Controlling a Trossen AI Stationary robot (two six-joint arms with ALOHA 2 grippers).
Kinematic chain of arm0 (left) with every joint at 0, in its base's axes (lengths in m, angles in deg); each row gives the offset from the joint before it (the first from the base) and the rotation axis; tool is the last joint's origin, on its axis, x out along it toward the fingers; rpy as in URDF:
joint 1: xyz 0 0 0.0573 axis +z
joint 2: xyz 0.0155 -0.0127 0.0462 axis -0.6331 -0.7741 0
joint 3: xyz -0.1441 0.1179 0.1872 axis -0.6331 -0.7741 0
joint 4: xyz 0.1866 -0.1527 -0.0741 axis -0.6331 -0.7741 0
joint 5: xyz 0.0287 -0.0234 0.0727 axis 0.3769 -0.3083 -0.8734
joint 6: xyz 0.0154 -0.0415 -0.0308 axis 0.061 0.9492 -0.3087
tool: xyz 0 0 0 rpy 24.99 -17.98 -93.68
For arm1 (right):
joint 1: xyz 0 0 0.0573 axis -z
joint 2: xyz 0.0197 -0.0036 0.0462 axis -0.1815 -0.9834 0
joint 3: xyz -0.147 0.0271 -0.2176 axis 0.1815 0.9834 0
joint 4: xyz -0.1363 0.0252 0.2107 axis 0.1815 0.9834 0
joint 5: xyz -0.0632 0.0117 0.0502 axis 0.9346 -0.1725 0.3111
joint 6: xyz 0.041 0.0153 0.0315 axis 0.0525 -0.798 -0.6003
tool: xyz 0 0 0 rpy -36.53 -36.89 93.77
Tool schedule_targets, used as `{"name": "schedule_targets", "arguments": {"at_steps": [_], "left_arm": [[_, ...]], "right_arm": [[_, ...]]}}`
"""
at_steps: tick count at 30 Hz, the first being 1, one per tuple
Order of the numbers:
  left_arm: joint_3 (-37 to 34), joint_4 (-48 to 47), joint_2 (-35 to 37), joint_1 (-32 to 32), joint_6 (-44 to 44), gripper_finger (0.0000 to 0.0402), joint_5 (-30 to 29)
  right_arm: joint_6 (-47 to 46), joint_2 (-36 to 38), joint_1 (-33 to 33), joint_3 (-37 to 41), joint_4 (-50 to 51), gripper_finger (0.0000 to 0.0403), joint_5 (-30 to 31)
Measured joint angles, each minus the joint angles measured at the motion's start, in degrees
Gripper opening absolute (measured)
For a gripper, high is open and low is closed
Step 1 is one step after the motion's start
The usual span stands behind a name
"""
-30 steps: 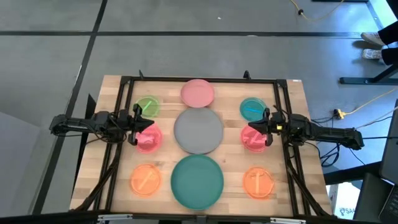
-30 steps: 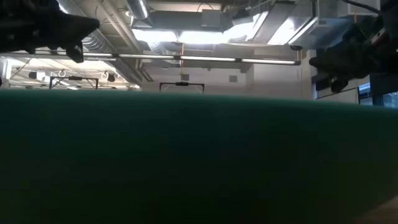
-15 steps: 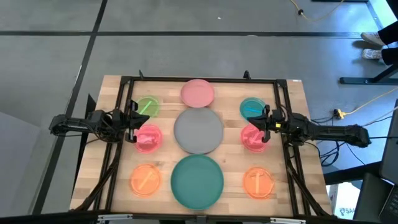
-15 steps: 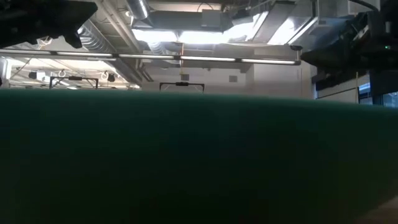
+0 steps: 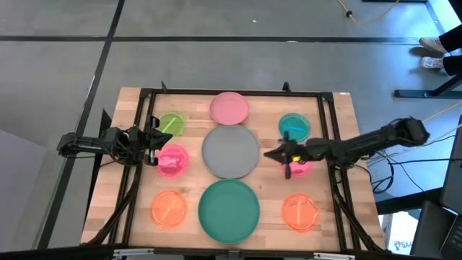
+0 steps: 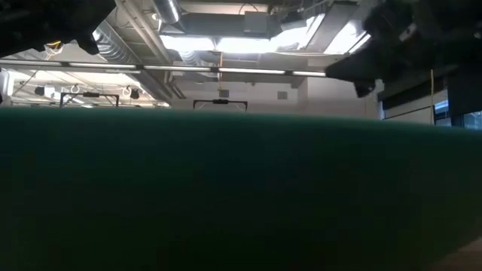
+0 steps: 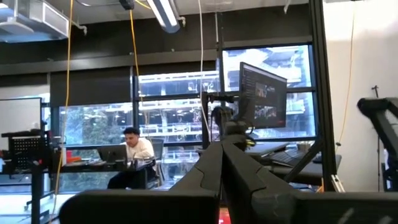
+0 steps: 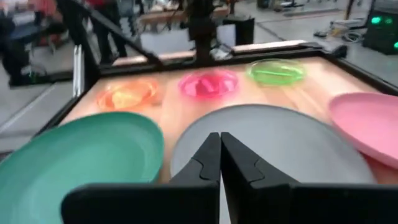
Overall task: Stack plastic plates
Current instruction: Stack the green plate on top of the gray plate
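Nine plates lie flat on the wooden table. The large grey plate (image 5: 229, 151) is in the middle and the large teal-green plate (image 5: 229, 209) is near the front. The medium pink plate (image 5: 229, 107) is at the back. The small green plate (image 5: 172, 123), teal-blue plate (image 5: 294, 126), two pink-red plates (image 5: 172, 160) (image 5: 302, 167) and two orange plates (image 5: 169, 208) (image 5: 299, 211) lie at the sides. My right gripper (image 5: 273, 154) is shut and empty, raised beside the grey plate's right rim (image 8: 273, 137). My left gripper (image 5: 154, 142) is shut and empty, beside the left pink-red plate.
A black frame (image 5: 231, 92) runs around the table's working area. The teal-green plate's rim (image 6: 241, 196) fills the lower part of the low view. A person sits at a desk (image 7: 134, 155) in the room beyond.
My right gripper has reached toward the table's left, from beside the right pink-red plate to the grey plate's right rim, and has tipped down. My left gripper has risen a little, still beside the left pink-red plate. No plate has moved.
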Motion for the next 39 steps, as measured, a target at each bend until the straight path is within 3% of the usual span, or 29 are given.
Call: {"name": "schedule_targets", "arguments": {"at_steps": [9,18,21,31,35,39], "left_arm": [[0.00,0.44,0.00,0.00,0.00,0.0002,-0.55],[0.00,0.50,0.00,-0.01,0.07,0.0001,-0.36],[0.00,0.46,0.00,-0.01,1.10,0.0002,-0.36],[0.00,0.69,0.00,0.01,1.49,0.0002,-1.10],[-0.02,1.33,0.00,0.01,1.56,0.0002,-3.25],[-0.02,1.39,0.00,-0.01,1.56,0.0002,-4.73]], "right_arm": [[-1.65,-16.60,-6.17,-11.15,4.38,0.0003,-1.44],[-8.46,-26.03,-6.51,-17.11,4.98,0.0010,-3.33],[-9.84,-28.04,-6.51,-19.12,7.72,0.0041,-3.37],[-13.06,-30.33,-7.51,-27.79,25.85,0.0199,-3.27],[-16.56,-30.83,-9.59,-27.79,26.45,0.0226,-1.93],[-19.66,-31.27,-10.85,-27.83,26.46,0.0228,-1.63]]}}
